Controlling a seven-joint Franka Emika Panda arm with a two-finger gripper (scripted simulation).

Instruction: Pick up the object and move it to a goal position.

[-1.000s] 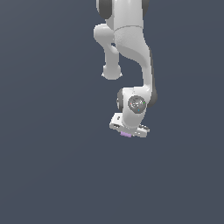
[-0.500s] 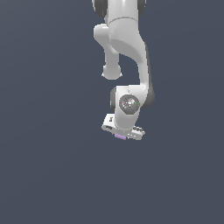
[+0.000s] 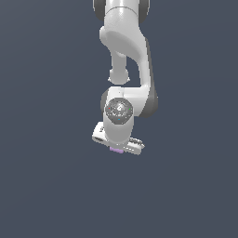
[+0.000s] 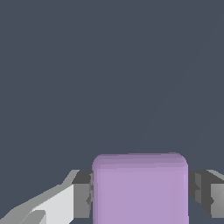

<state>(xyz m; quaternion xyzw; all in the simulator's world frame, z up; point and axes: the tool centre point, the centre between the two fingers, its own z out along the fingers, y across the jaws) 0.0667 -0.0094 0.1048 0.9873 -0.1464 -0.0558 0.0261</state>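
Exterior cam sits high up, looking steeply down the arm (image 3: 125, 60) w/ plain dark floor (image 3: 46, 186) all around, fairly far back. Wrist cam rides right behind the gripper (image 4: 140, 192), super close, facing the same floor. Both views share the gripper and the lilac cube (image 4: 140, 188).

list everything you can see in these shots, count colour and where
cube: one, light purple, held between the fingers; in the exterior view only a sliver shows under the hand
ground: one, plain dark grey-blue, fills the background of both views
arm: one, white with dark joints, coming down from the top of the exterior view
gripper: one, white
fingers: two, grey, pressed against opposite sides of the cube
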